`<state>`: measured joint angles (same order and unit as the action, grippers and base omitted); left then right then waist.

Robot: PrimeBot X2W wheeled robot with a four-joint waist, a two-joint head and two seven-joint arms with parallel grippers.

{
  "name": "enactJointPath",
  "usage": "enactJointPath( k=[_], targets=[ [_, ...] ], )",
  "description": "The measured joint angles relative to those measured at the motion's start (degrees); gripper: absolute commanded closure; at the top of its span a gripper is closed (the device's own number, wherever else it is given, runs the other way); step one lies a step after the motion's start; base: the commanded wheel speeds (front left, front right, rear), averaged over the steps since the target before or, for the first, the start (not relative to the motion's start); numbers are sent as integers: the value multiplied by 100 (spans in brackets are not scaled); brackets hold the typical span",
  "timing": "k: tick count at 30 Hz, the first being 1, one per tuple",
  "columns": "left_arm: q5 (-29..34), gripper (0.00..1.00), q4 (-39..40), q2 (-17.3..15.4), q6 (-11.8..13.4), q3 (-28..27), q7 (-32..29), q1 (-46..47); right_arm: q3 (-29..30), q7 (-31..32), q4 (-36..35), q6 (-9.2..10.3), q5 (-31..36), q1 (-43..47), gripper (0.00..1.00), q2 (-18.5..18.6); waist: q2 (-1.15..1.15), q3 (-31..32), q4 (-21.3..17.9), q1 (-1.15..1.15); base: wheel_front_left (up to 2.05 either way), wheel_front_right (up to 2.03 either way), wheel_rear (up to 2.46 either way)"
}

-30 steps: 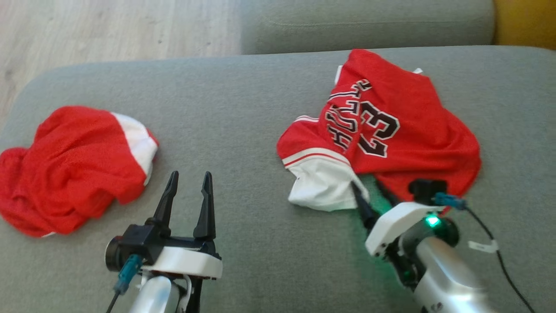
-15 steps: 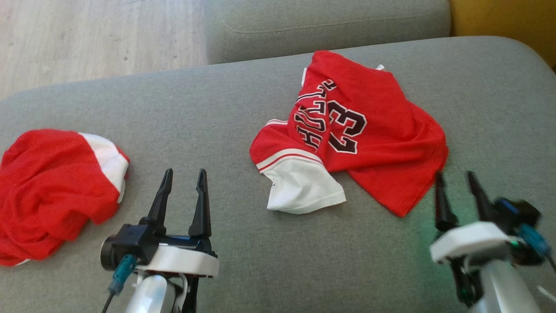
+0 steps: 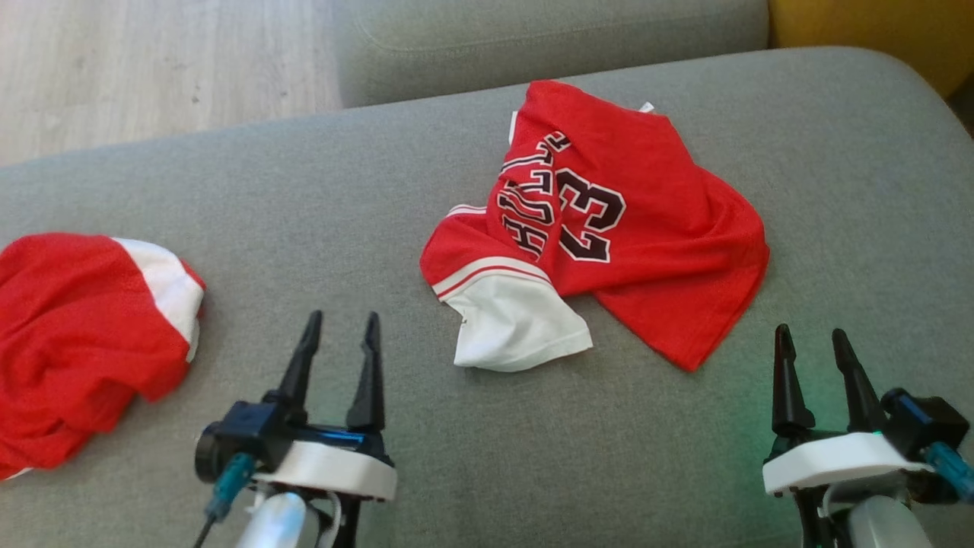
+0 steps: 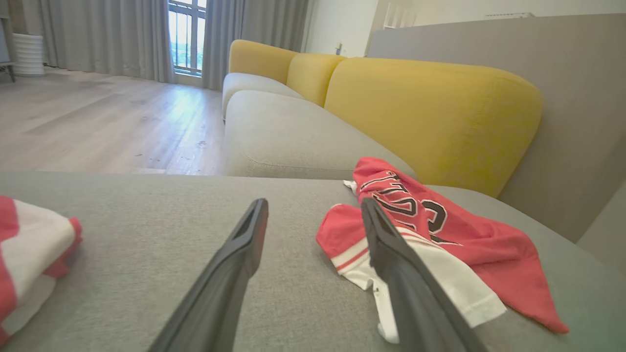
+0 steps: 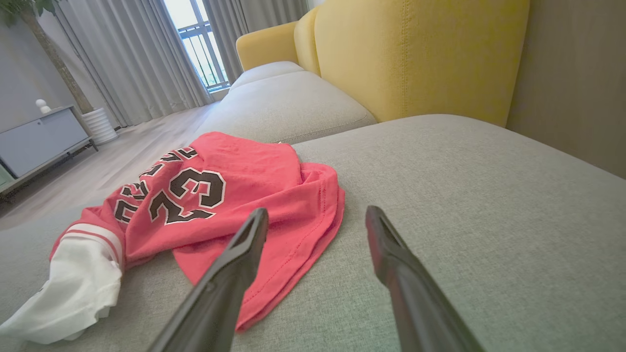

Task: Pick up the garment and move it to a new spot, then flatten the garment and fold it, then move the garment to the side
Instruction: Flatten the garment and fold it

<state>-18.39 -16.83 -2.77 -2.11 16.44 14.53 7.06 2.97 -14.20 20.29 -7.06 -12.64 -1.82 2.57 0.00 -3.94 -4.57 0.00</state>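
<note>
red mesh garment (image 3: 609, 221) crumpled on grey cushion (image 3: 380, 198).

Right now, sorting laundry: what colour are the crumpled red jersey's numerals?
Black numerals outlined in white on the red jersey; best in head view.

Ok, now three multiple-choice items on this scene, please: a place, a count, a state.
1. Where lies the crumpled red mesh jersey printed 23? A. to the robot's right of the other red-and-white mesh garment; B. to its left; C. on it.
2. How many garments lie on the grey fabric sofa cushion? A. one; B. two; C. four.
3. How are the left gripper and right gripper? A. both open, empty; B. both shut on the jersey; C. only the left shut.
Answers: 1 A, bare cushion separates them; 2 B, the jersey and the other garment; 3 A, fingers spread, nothing between.
</note>
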Motion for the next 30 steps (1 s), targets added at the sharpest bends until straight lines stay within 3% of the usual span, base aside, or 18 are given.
enactJointPath(
  k=[5,17,30],
  targets=[
    [-110,0,-447,-1,-44,358,-45,214,83,-1,-5,0,1,-71,0,0,0,-178,-73,0,0,0,0],
    [-688,0,-1473,1,-254,1262,-1203,1028,56,-2,-2,0,-97,-347,0,0,0,-671,-313,1,0,0,0],
    [-786,0,-1713,1,-349,1534,-1355,1288,-18,-18,-7,0,-198,-385,0,0,0,-804,-471,1,0,0,0]
  ],
)
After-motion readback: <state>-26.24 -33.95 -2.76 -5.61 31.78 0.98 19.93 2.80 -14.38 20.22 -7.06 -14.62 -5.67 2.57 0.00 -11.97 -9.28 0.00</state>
